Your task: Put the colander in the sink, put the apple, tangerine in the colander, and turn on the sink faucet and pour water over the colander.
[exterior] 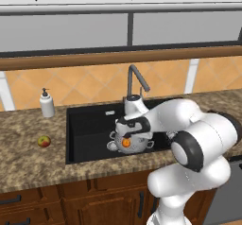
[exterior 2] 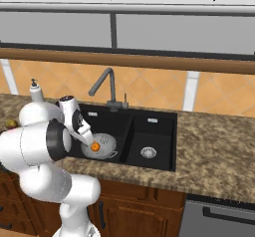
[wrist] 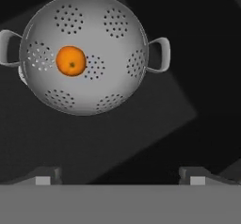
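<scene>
Colander (wrist: 84,53) down in large bowl of sink (exterior: 90,125), tangerine (wrist: 71,61) lying inside it left of centre; jaws (wrist: 120,178) spread wide and empty, poised above the colander. Apple (exterior: 44,141) out on the bench (exterior: 28,162) left of the sink, near soap bottle (exterior: 46,103); faucet (exterior: 137,80) dry. Likely trouble: round apple rolling off under a skewed pinch, or arm clipping faucet spout or colander handle on the swing across, nudging the colander out from under the spout.

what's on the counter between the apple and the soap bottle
Nothing: in the left base view the stretch of granite counter between the apple and the soap bottle is bare.
</scene>
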